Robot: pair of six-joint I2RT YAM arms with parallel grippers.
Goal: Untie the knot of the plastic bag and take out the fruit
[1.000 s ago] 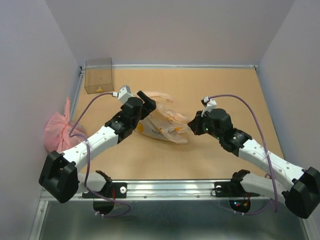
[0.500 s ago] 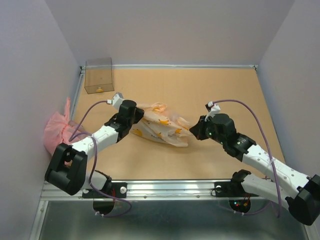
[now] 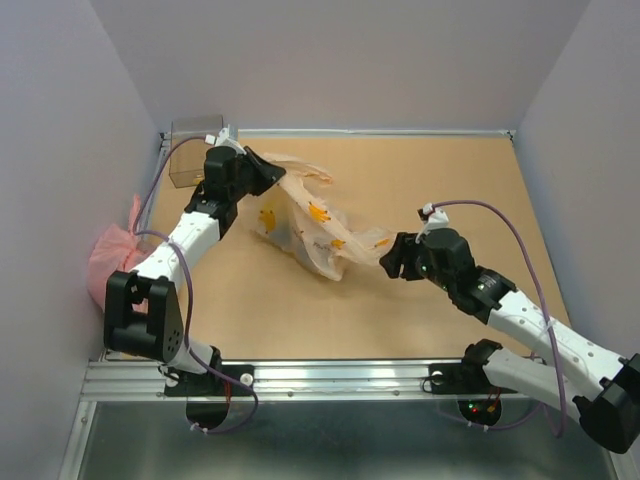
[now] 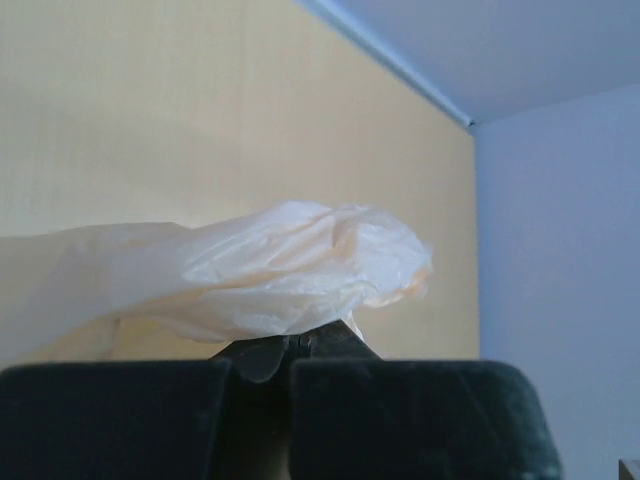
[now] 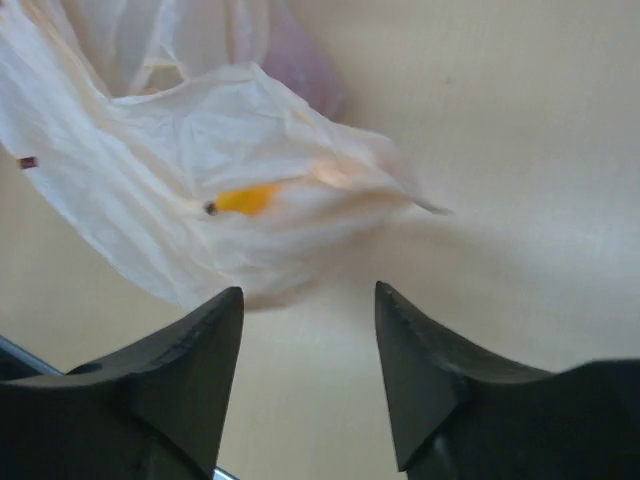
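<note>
The plastic bag (image 3: 318,232) is pale, crinkly and limp, with small yellow marks, and stretches diagonally across the middle of the table. My left gripper (image 3: 268,171) is raised at the back left and shut on the bag's bunched upper end (image 4: 290,265); the film bulges over the closed fingertips (image 4: 330,338). My right gripper (image 3: 386,256) stands open just off the bag's lower right corner (image 5: 230,210), and nothing sits between its fingers (image 5: 205,330). I cannot make out the knot in the crumpled film. No fruit is in view.
A clear brown box (image 3: 184,170) stands in the back left corner, just behind my left wrist. A pink crinkled bag (image 3: 110,258) lies against the left wall. Walls close in the table on three sides, and a metal rail (image 3: 330,375) runs along the front.
My left gripper shut on the bag's end and lifted it toward the back left, pulling the bag out long. My right gripper opened and let go of the other end.
</note>
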